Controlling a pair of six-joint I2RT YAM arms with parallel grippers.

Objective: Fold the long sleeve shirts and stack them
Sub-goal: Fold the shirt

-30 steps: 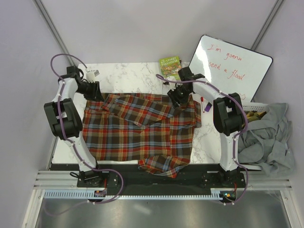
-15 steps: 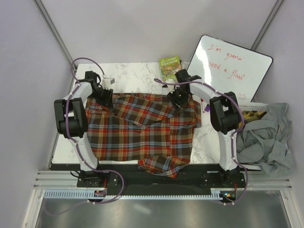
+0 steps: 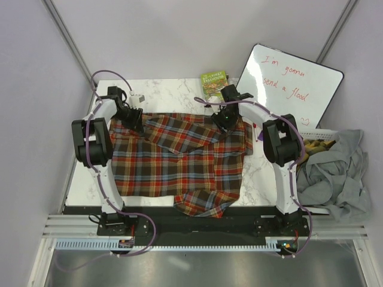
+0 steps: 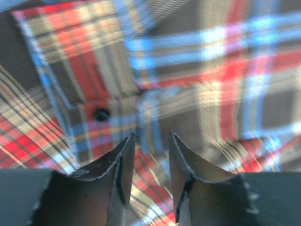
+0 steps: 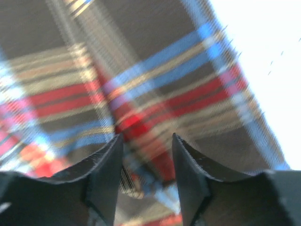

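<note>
The left tool (image 3: 135, 121) hovers open over the far-left edge of the plaid flannel shirt (image 3: 179, 161) — soft checked cloth spread flat over the marble tabletop (image 3: 167, 94), its hem drooping past the near edge. The right tool (image 3: 225, 124) is letting go of a raised fold at the shirt's far-right edge — a bare strip of tabletop lies beyond.

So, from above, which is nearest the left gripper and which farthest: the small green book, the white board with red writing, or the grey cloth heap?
From the left gripper, on the plaid flannel shirt:
1. Small green book, back middle.
2. White board, back right.
3. Grey cloth heap, far right.
</note>
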